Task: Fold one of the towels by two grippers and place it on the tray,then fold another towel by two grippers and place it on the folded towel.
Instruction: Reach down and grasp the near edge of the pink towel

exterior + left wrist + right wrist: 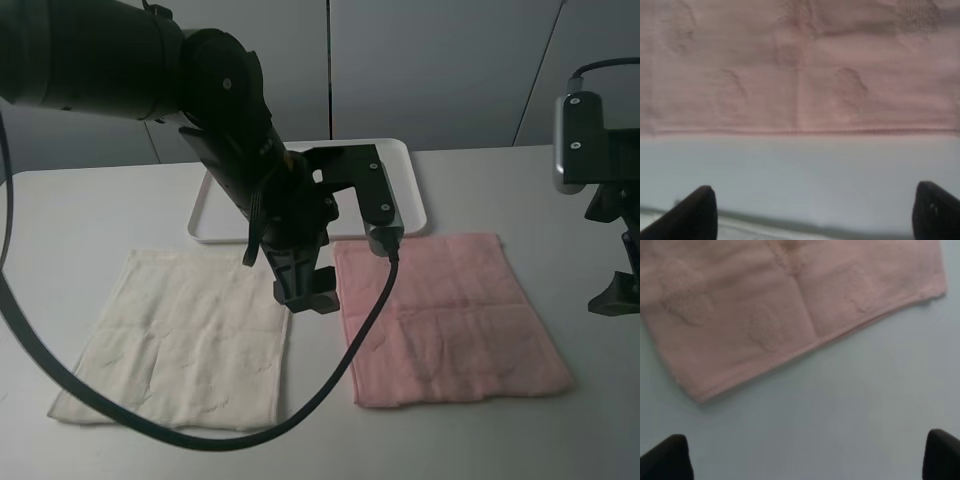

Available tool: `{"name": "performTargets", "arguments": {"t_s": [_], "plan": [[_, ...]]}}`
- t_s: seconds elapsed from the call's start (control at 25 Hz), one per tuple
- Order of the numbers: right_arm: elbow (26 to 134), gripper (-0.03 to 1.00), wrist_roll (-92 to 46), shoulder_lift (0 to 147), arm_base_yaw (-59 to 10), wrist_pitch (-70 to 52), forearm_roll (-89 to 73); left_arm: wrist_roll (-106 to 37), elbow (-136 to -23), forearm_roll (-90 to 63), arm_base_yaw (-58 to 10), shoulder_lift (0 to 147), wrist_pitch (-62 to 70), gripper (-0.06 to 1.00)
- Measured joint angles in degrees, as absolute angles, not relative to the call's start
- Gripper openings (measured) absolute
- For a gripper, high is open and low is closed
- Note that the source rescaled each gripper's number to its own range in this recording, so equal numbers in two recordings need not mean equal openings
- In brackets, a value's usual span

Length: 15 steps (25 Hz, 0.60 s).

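**A:** Pink terry first. The pink towel (pixel 445 320) lies flat and unfolded at the lower right of the high view. The cream towel (pixel 180 340) lies flat at the lower left. The tray (pixel 215 220) sits behind them at upper centre, with no towel on the part that shows.

**B:** And the tools?

**A:** Both are spread wide and hold nothing. The left tool (pixel 305 290) hangs over the gap between the two towels, just beside the pink one's left edge. The right tool (pixel 612 298) is at the right border of the frame, apart from the cloth.

**B:** How would you do the fold well?

**A:** In both wrist views a strip of bare worktop (pixel 800 170) separates the fingertips from the pink hem, so I'd close that gap first. Then, as I judge it, each tool should take one corner of the same hem, with a fingertip slid under the edge. They should pinch together and lift only a little — then travel at an equal pace to the opposite hem, so the edges meet square. An uneven lift would likely skew the fold.

**B:** Any brand or writing?

**A:** None that I can read — only a faint embossed pattern in the pile.
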<state>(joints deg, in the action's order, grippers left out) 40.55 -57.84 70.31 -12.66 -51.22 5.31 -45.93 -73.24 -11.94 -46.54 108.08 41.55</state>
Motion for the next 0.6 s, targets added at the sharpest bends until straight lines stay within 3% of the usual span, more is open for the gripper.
{"name": "performTargets", "arguments": {"t_s": [0.6], "plan": [[27.19,1.00,-64.30,70.57,-12.74,-37.92,5.31,-40.71,-73.37,-4.06,-56.96,115.77,40.15,1.00]]}}
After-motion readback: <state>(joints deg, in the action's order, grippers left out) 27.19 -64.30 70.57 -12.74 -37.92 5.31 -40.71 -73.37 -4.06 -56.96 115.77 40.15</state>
